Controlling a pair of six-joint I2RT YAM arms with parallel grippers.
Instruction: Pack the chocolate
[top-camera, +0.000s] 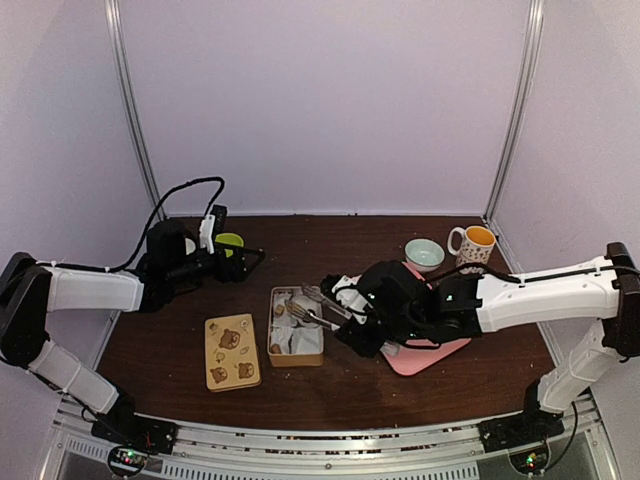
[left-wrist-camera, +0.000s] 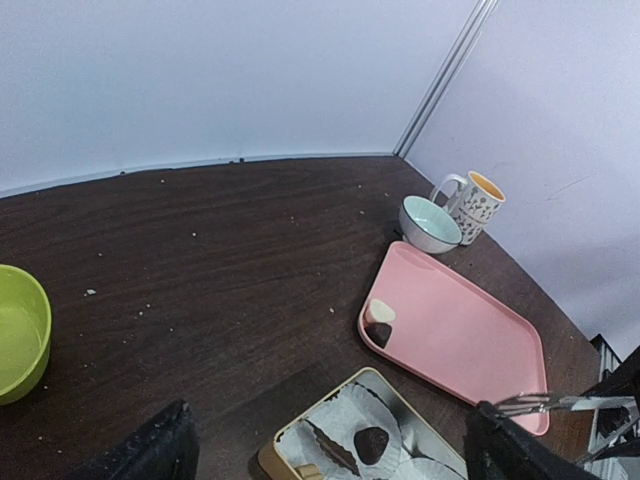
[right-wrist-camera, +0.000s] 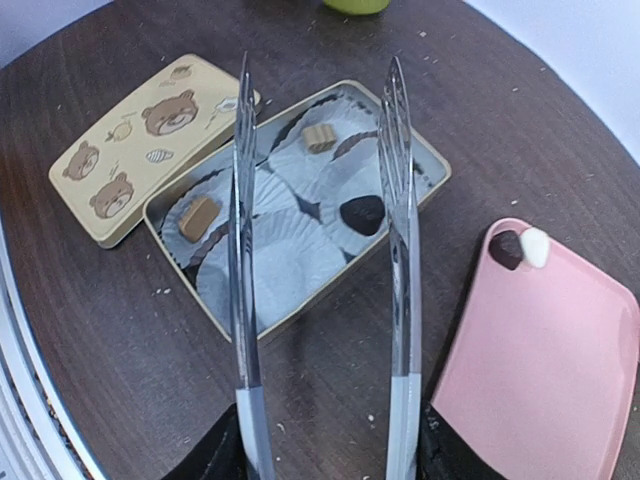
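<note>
Dark worktop (right-wrist-camera: 120, 330); right pincer (right-wrist-camera: 325, 452) clamps spread tongs (right-wrist-camera: 243, 250) over the tin (right-wrist-camera: 436, 165); chocolate (right-wrist-camera: 510, 250) on the tray (right-wrist-camera: 560, 380) may slip free.

The top camera sits high behind the 2 arm bases at the desk's (top-camera: 350, 390) near edge, facing the far wall and covering every corner. The left wrist camera hangs low near the far left corner, looking toward the far right corner. The right wrist camera looks steeply down along its tongs (right-wrist-camera: 241, 260), close, toward the far left corner. All 3 share the open tin (top-camera: 296, 361) and pink tray (top-camera: 440, 355).
</note>
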